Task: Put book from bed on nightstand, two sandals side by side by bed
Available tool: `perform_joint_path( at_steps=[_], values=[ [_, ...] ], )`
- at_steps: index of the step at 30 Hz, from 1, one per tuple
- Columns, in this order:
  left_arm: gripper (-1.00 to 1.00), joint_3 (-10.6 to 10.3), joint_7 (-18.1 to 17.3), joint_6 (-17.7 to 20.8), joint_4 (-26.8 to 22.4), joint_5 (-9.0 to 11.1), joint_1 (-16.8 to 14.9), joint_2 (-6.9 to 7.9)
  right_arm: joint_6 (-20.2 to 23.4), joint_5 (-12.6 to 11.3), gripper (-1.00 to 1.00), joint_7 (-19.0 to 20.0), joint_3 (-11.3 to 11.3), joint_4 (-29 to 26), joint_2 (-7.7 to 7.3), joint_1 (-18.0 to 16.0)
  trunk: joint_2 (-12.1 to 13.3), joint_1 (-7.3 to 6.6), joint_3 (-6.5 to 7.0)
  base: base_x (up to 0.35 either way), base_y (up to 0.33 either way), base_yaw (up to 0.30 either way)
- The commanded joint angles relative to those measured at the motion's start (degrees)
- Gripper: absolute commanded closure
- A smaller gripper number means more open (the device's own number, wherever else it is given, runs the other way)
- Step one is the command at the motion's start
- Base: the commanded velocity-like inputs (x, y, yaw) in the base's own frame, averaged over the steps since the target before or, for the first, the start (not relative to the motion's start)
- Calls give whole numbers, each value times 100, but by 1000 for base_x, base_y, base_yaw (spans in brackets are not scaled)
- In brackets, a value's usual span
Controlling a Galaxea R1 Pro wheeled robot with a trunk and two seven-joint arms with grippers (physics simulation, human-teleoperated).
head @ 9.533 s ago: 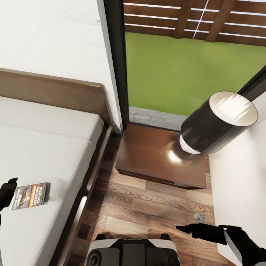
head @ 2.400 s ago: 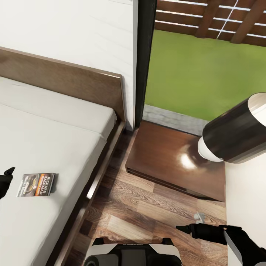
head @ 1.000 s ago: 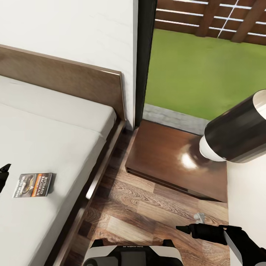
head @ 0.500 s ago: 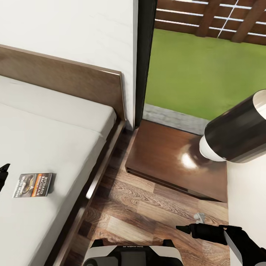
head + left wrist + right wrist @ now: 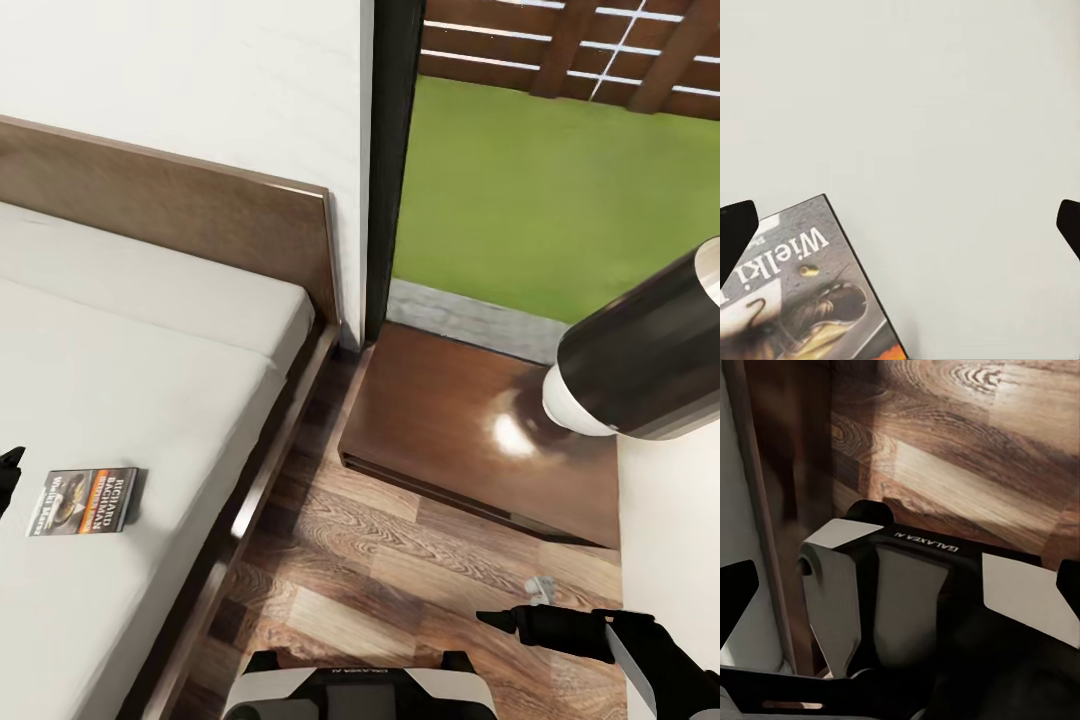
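Note:
The book [image 5: 83, 500], a thin dark paperback with an orange band, lies flat on the off-white mattress of the bed [image 5: 150, 380], near its right side. In the head view one black fingertip of my left gripper [image 5: 8, 472] shows just left of the book. In the left wrist view the left gripper [image 5: 902, 229] is open above the mattress, and a corner of the book [image 5: 802, 300] lies near one fingertip. My right gripper [image 5: 902, 585] is open and empty, high above the floor at the right. The nightstand [image 5: 450, 430] stands right of the bed. The sandals are out of view.
A black-and-white cylindrical lamp shade [image 5: 645, 355] hangs over the nightstand's right part. A tall dark-framed window [image 5: 390, 170] with grass outside stands behind it. Wood-plank floor [image 5: 400, 560] runs between bed and nightstand. My own base [image 5: 907, 600] lies below the right gripper.
The head view has shifted slightly, so the book and the left fingertip sit a bit further left in the picture. The book has kept its place on the mattress. The right arm is still.

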Motion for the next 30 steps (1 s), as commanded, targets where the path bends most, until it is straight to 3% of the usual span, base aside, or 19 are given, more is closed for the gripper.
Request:
perform_joint_path(
  at_steps=[1,19,30],
  values=[
    [-100,22,-18,52,-2,44,-5,-2,47,-36,-100,9,-4,0,-1,-1,-44,23,-21,0,0,0],
    [-100,22,-15,52,-4,39,-5,-2,47,-36,-100,9,0,0,-1,0,-766,418,-344,0,0,0],
    [-100,27,-11,21,-94,30,-5,4,47,-36,-100,9,-3,0,-1,-2,-766,418,-344,0,0,0]
  ],
)
